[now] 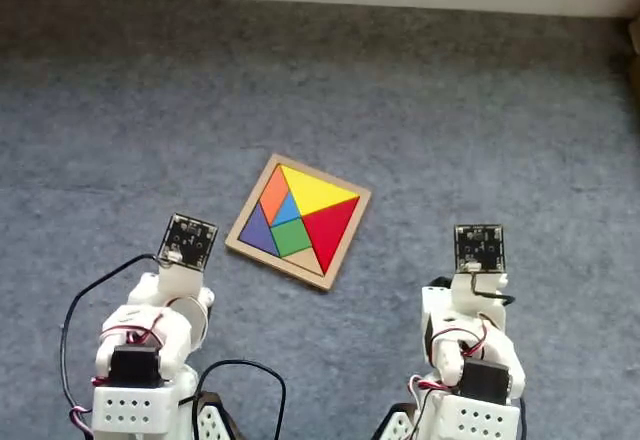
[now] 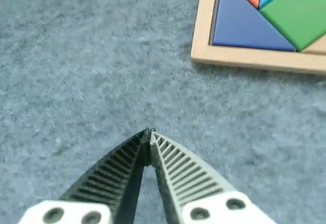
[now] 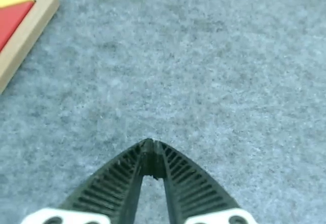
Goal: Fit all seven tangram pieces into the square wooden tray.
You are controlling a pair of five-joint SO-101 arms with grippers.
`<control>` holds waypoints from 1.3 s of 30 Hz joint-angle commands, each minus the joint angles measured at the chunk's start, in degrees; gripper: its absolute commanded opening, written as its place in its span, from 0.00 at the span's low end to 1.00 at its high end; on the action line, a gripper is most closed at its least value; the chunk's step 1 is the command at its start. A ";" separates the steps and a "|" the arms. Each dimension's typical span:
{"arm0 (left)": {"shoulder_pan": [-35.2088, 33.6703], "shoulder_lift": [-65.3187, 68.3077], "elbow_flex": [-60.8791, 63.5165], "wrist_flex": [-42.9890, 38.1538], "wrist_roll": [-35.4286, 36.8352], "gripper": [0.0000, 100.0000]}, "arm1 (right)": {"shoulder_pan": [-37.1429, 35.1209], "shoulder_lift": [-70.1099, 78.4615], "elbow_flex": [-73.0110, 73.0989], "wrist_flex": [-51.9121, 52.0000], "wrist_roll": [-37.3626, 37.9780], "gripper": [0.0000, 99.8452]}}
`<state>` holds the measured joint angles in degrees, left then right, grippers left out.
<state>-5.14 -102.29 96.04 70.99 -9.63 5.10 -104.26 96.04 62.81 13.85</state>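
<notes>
Grey felt mat: covers the table edge to edge.
Left arm and right arm: stand at the near edge, well apart.
Square wooden tray: lies flat on the mat, turned corner-on, between the arms and a little beyond them.
Tangram pieces: fill the tray, all seven inside the rim. Yellow triangle, red triangle, purple triangle, orange piece, green square, light blue triangle, plain wood triangle.
Left gripper: hangs over the mat near a tray corner, jaws pressed tip to tip, holding nothing.
Right gripper: hangs over the mat, jaws likewise pressed together and empty.
</notes>
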 commanded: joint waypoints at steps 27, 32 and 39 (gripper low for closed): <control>-0.48 -1.80 1.19 4.75 -0.53 0.01 | -0.22 -0.84 7.08 8.92 -17.05 0.01; -0.48 -1.80 1.19 4.75 -0.53 0.01 | -0.22 -0.84 7.08 8.92 -17.05 0.01; -0.48 -1.80 1.19 4.75 -0.53 0.01 | -0.22 -0.84 7.08 8.92 -17.05 0.01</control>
<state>-5.14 -102.29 96.04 75.38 -9.63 5.10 -104.26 96.04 71.52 -2.59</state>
